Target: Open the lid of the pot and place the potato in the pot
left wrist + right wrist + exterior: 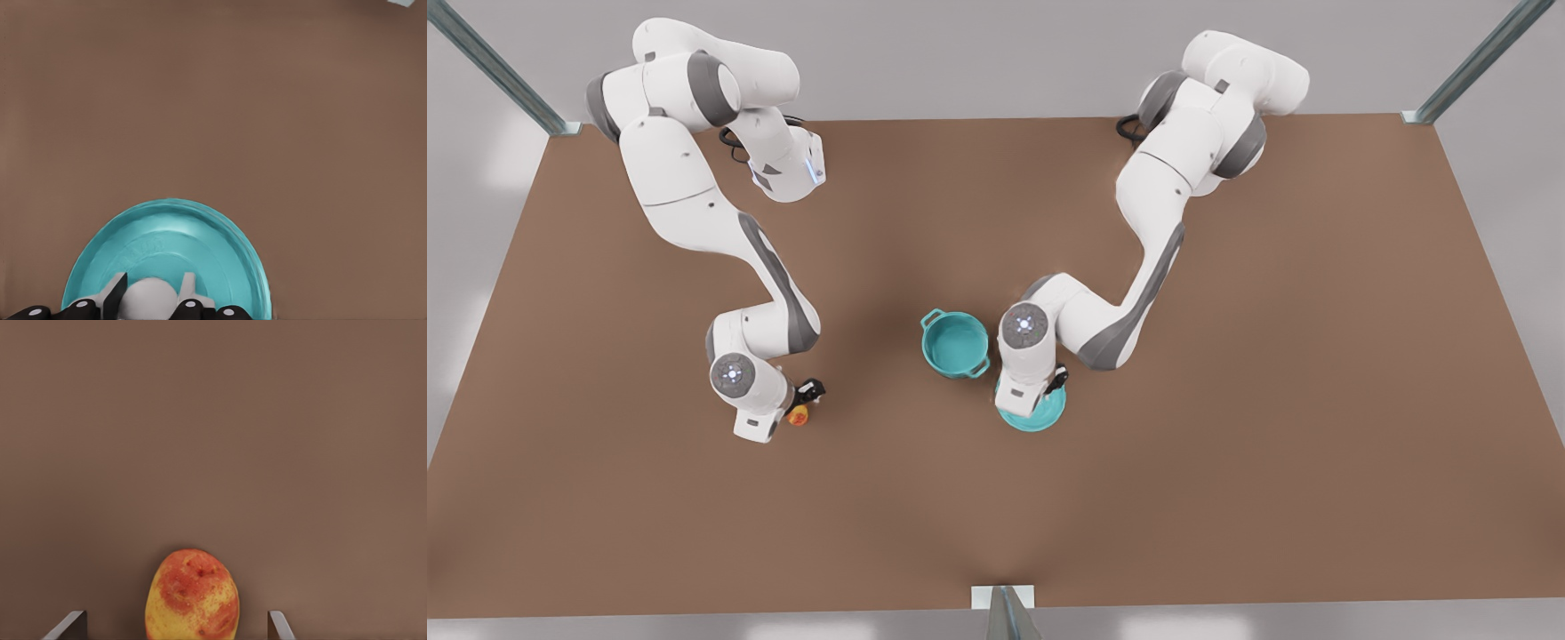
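Potato (192, 595) sits on the desk (1227, 444) between my right pincer's (177, 627) spread fingers. My left pincer (152, 297) pinches the pot lid's (220, 253) white knob (lid off), the uncovered pot (955, 344) just beside it.

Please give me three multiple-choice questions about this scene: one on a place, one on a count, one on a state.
1. Where is the pot lid?
A. On the pot
B. Beside the pot, under the left tool
C. Off the table

2. How many loop handles does the pot show?
A. One
B. Two
C. Four

3. How is the right tool around the potato?
A. Open
B. Shut on it
C. Far away

Answers: 1 B, the left tool is at its white knob; 2 B, opposite sides; 3 A, fingers stand apart from it.
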Robot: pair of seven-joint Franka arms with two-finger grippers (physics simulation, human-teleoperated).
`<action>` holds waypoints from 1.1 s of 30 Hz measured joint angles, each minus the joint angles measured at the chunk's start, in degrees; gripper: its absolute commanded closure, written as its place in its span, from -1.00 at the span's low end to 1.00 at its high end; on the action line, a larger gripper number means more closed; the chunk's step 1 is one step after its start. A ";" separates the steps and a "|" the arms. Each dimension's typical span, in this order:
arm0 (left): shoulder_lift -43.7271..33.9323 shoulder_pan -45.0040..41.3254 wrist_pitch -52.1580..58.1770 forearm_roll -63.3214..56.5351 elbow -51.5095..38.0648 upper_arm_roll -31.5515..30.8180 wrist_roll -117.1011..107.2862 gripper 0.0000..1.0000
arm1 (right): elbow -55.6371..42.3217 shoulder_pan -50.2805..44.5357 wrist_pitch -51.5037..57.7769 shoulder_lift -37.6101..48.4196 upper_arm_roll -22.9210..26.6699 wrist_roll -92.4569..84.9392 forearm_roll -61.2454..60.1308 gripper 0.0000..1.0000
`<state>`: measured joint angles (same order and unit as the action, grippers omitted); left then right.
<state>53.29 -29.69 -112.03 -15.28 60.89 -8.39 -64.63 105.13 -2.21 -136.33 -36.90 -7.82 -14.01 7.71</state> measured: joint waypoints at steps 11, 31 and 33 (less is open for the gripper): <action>-0.65 12.55 -2.65 2.87 0.09 1.90 10.60 -1.00 | -0.99 0.31 -0.94 -0.56 -0.08 0.09 0.12 -1.00; -39.82 30.42 15.98 14.72 21.10 0.87 45.21 -1.00 | -1.30 0.17 -0.01 -1.62 -0.09 -0.08 -0.10 -0.08; -39.39 30.37 16.10 14.86 21.11 0.80 46.94 -1.00 | -1.30 0.13 0.46 -1.51 -0.09 -0.23 -0.23 -0.04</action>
<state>13.90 0.68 -95.93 -0.42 82.00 -7.59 -17.69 103.82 -2.08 -135.86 -38.41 -7.91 -14.25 7.48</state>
